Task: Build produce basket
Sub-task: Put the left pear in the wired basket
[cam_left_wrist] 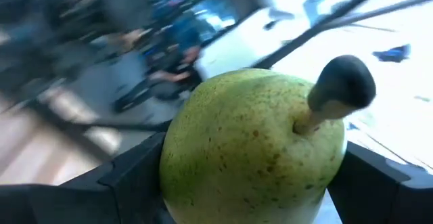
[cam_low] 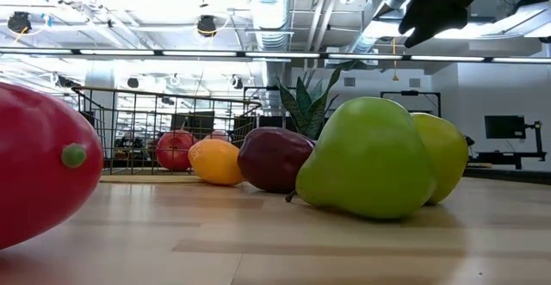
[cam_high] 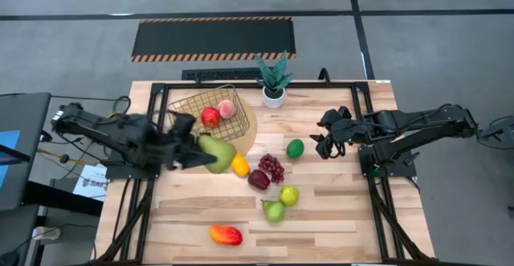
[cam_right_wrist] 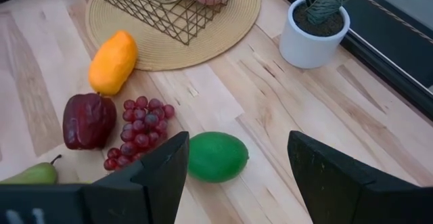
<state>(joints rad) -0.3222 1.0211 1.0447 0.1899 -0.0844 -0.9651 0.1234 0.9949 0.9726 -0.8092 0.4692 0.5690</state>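
The left hand [cam_high: 195, 149] pinches a big green pear [cam_left_wrist: 250, 149] just beside the gold basket [cam_high: 210, 113]. The basket sits on a round mat [cam_right_wrist: 230, 28] on the bench [cam_high: 337, 218], with a red apple [cam_high: 210, 116] and a pink peach [cam_high: 227, 108] inside. The right hand [cam_high: 321, 145] is spread wide above a green lime [cam_right_wrist: 215, 157]. Purple grapes [cam_right_wrist: 139, 130] and an orange mango [cam_right_wrist: 113, 62] lie near.

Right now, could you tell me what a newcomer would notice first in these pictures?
Probably the big green pear gripped between the left gripper's fingers, beside the gold wire basket, which already holds a red apple and a peach. Next, the right gripper, open, poised over a green lime.
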